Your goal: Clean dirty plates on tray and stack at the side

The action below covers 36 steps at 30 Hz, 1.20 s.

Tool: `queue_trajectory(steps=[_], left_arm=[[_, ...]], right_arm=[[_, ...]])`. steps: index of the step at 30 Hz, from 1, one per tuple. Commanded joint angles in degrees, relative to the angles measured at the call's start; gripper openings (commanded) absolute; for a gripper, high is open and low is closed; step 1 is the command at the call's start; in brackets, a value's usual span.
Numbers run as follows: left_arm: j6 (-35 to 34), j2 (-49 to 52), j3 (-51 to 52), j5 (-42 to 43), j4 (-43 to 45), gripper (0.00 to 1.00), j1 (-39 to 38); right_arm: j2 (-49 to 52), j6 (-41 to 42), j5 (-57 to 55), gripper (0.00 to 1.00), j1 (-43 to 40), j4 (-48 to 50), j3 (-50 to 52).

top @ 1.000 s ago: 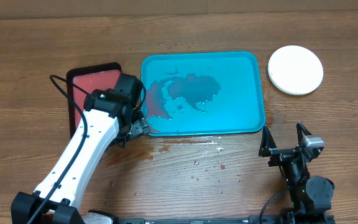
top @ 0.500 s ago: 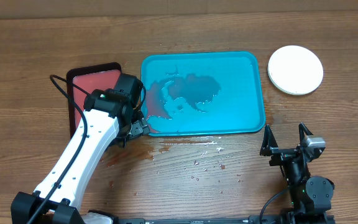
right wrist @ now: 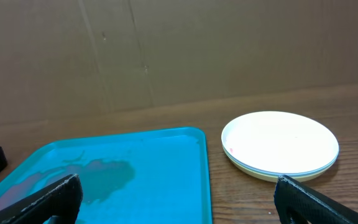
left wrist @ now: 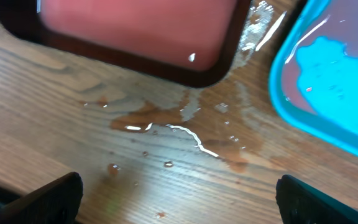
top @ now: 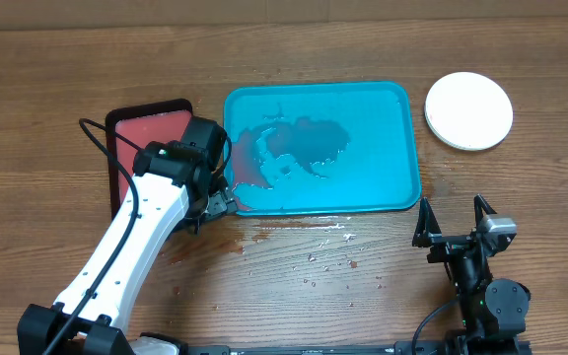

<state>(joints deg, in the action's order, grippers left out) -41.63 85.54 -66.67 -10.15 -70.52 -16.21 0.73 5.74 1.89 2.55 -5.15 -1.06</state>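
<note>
1. The left claw [left wrist: 179, 202] is spread wide and holds nothing. It hangs over the wet table [top: 57, 79], by the gap between the small red tray [left wrist: 129, 25] and the near left corner of the blue tray [top: 378, 123].
2. The right claw [top: 451, 225] is also spread wide and empty, near the table's front edge and right by the blue tray's near right corner.
3. The plates [top: 468, 110] are stacked on the wood to the right of the blue tray. The top one is round, white and smooth, with pale rims showing beneath it.
4. The blue tray is glossy plastic, rectangular, with rounded corners and a raised rim. It holds a shallow pool of water [top: 304, 148], tinted red at its left end.
5. The table is grained wood, and a brownish puddle [left wrist: 185, 134] and droplets shine on it.
</note>
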Motion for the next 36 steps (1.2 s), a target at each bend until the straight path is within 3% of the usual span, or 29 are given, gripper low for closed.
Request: queue_trajectory(steps=[1, 6, 13, 18, 26, 36], left_arm=[[2.7, 0.4, 0.2, -3.7, -1.3, 1.0, -0.3], [4.7, 0.5, 0.2, -3.2, -0.3, 1.0, -0.3], [30.2, -4.8, 1.8, 8.0, 20.2, 1.0, 0.1], [40.1, -12.2, 7.3, 17.7, 35.6, 0.99, 4.3], [42.1, -27.1, 21.7, 23.2, 42.5, 1.0, 14.0], [42.0, -46.8, 40.3, 21.7, 54.8, 1.0, 15.9]], right_arm=[[-0.6, -0.2, -0.7, 1.0, -0.4, 0.3, 0.6], [-0.6, -0.2, -0.8, 1.0, -0.4, 0.3, 0.6], [-0.6, -0.2, -0.8, 1.0, -0.4, 0.3, 0.6], [-0.6, -0.2, -0.8, 1.0, -0.4, 0.3, 0.6], [-0.6, -0.2, -0.7, 1.0, -0.4, 0.3, 0.6], [-0.6, -0.2, -0.7, 1.0, -0.4, 0.3, 0.6]])
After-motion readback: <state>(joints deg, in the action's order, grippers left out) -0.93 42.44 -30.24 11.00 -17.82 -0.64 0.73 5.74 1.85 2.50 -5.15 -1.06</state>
